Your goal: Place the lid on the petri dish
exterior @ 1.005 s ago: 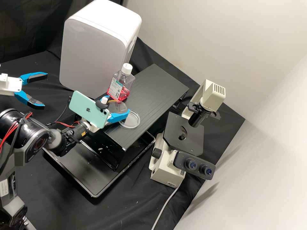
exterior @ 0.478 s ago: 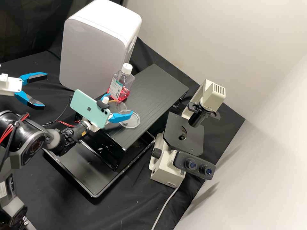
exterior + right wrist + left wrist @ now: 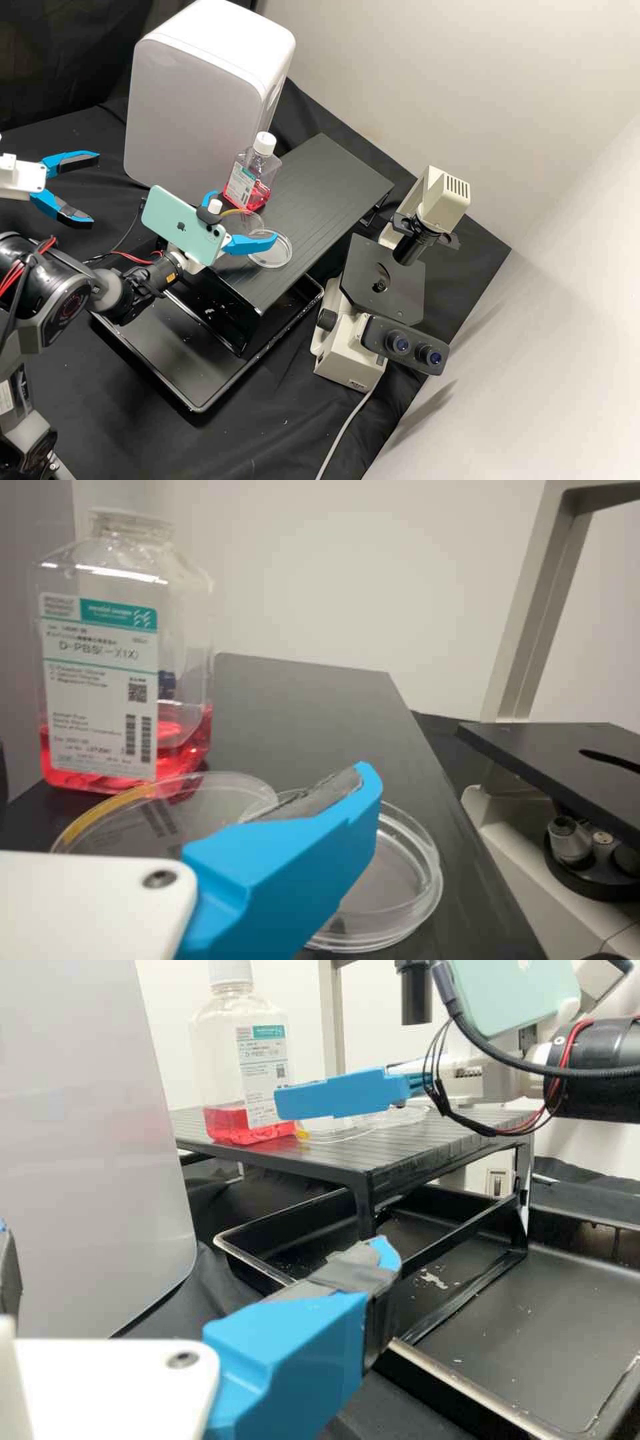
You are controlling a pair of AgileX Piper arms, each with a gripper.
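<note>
1. The right arm (image 3: 133, 288) reaches onto the black raised shelf (image 3: 320, 187). Its jaws stand apart, and one blue finger (image 3: 300, 850) lies over an edge of the clear petri dish (image 3: 275, 255).
2. A yellow-rimmed round piece (image 3: 243, 217) lies on the shelf just at 10 o'clock of that dish, between the jaws. Whether they touch it cannot be told, nor which piece is the lid.
3. A flask of red liquid (image 3: 252, 175) stands at 12 o'clock of the yellow-rimmed piece.
4. The left arm (image 3: 20, 179) hangs over the tabletop (image 3: 280, 427) at 9 o'clock, well apart, its jaws wide apart and holding nothing.
5. The shelf stands in a black tray (image 3: 173, 360). A microscope (image 3: 373, 313) is at 3 o'clock and a white box (image 3: 200, 100) at 11 o'clock.
</note>
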